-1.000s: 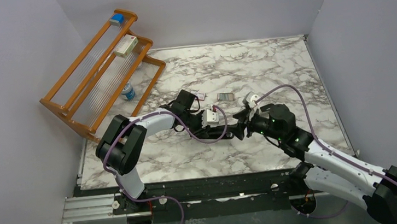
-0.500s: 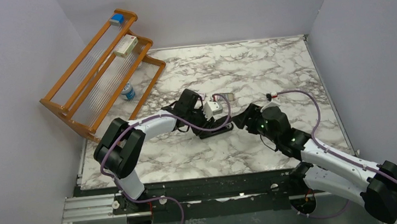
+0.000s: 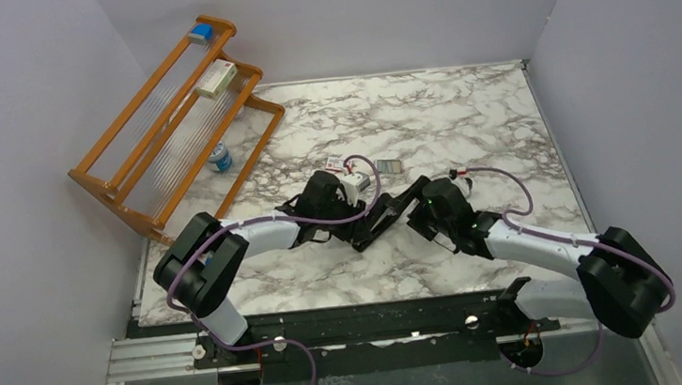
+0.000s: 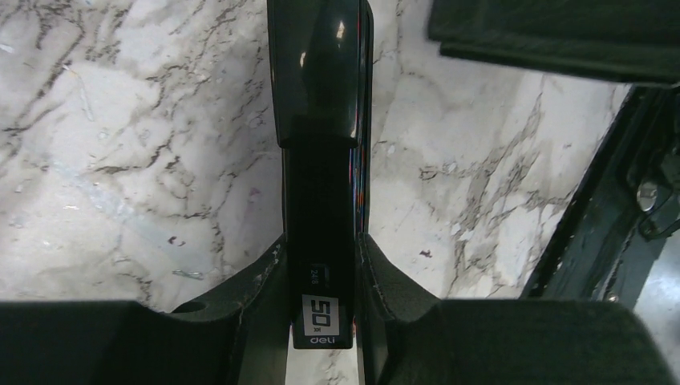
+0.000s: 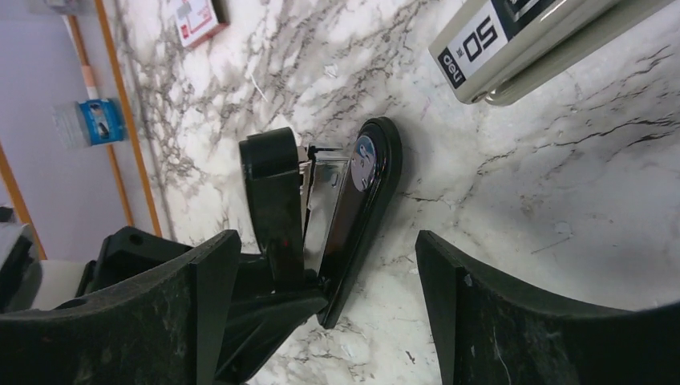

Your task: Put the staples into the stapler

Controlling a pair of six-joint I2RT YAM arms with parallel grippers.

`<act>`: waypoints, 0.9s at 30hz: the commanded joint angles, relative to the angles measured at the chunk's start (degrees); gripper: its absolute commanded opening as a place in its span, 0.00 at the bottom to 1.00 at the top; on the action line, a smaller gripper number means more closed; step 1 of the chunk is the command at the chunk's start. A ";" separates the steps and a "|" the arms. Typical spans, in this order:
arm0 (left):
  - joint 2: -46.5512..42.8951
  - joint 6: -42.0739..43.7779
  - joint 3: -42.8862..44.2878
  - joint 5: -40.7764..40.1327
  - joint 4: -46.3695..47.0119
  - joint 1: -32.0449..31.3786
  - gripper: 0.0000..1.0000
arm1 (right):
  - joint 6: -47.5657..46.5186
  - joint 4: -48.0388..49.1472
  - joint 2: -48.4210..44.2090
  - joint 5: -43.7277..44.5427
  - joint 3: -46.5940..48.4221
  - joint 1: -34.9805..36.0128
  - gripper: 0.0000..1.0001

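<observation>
The left jaws pinch the stapler (image 4: pixel 321 160) by its labelled rear end, one finger (image 4: pixel 257 281) pressed against each flank, and the black body runs straight out from them above the marble bench (image 3: pixel 461 105). In the right wrist view the stapler (image 5: pixel 337 208) is hinged open, its silver rail showing between the black parts. It sits ahead of the right jaws, in line with the gap between them and touching neither finger; these jaws are spread wide and hold nothing. The staples' red-and-white packet (image 3: pixel 334 164) and grey tray (image 3: pixel 388 164) lie on the bench just beyond both arms
</observation>
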 commanded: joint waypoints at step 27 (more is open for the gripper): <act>0.53 -4.93 1.63 -2.73 2.98 -4.11 0.00 | -3.39 20.34 15.45 -2.32 -1.87 0.17 0.35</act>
